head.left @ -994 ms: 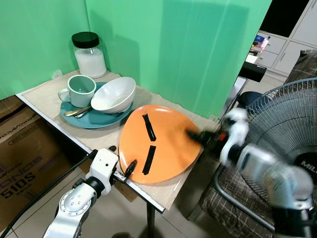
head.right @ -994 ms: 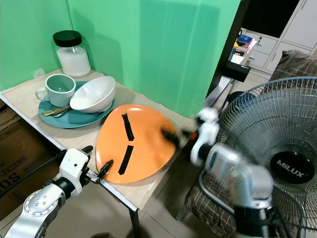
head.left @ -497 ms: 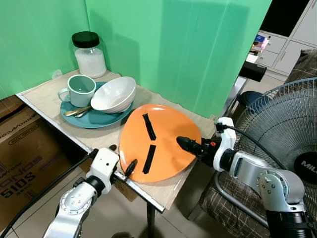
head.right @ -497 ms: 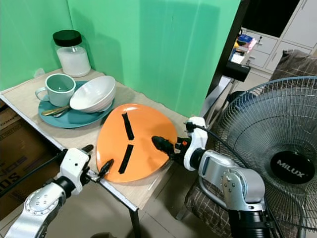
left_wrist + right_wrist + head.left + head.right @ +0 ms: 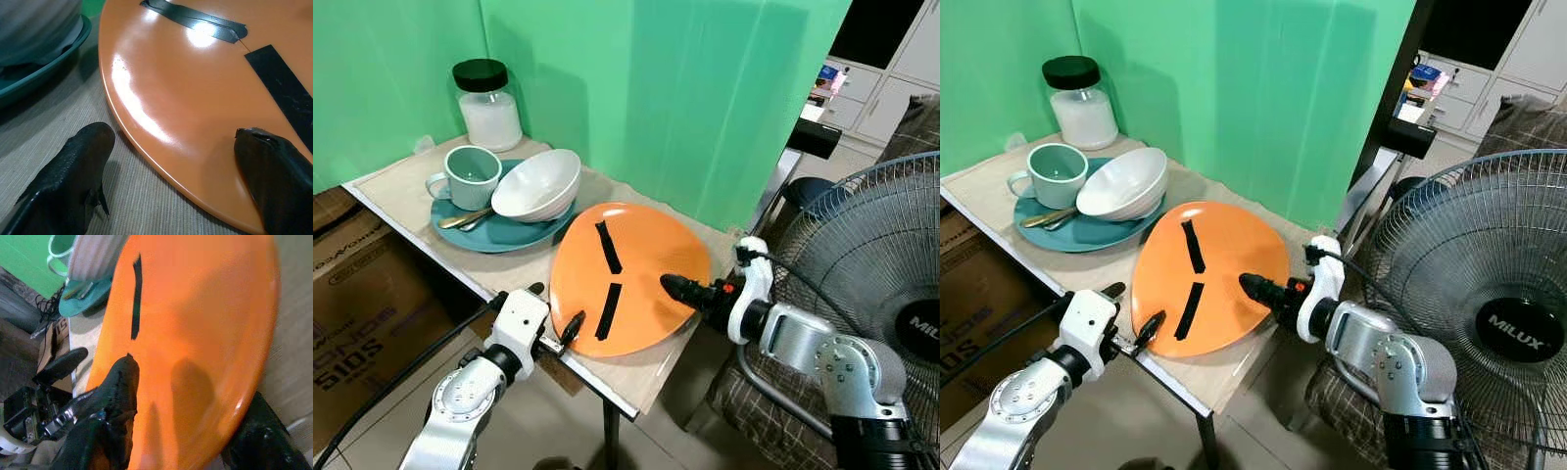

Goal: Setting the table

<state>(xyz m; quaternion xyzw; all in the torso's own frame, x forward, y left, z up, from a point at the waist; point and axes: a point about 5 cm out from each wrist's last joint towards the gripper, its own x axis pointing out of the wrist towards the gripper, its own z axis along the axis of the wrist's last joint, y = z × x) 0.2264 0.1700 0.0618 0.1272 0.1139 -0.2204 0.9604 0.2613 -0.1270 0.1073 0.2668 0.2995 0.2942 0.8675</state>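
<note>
On the near end of the small wooden table [image 5: 406, 211], the orange plate [image 5: 641, 264] lies flat with two strips of black tape [image 5: 608, 248] across its face, and both arms have closed in on it from opposite sides.

At the front edge, the left gripper [image 5: 555, 315] sits with its fingers spread wide: in the left wrist view one fingertip [image 5: 80, 161] rests on the table just outside the rim while the other [image 5: 274, 171] lies over the plate's surface. That straddle looks like preparation to pinch the rim.

On the far side, the right gripper [image 5: 186, 426] is likewise parted. One finger [image 5: 117, 387] reaches over the top of the plate, the other [image 5: 259, 431] sits beyond and below the edge, so the rim runs between them. Whether either pad is pressing yet is unclear.

Gripping both sides would probably let the robot lift and carry the wide, shallow plate level.

Further back, a teal plate [image 5: 499, 235] holds a white bowl [image 5: 536, 184], a teal mug [image 5: 470, 176] and a spoon [image 5: 465, 221], stacked as if waiting to be laid out; a lidded jar [image 5: 489, 103] stands behind them. A fan [image 5: 881, 284] stands near the right arm.
</note>
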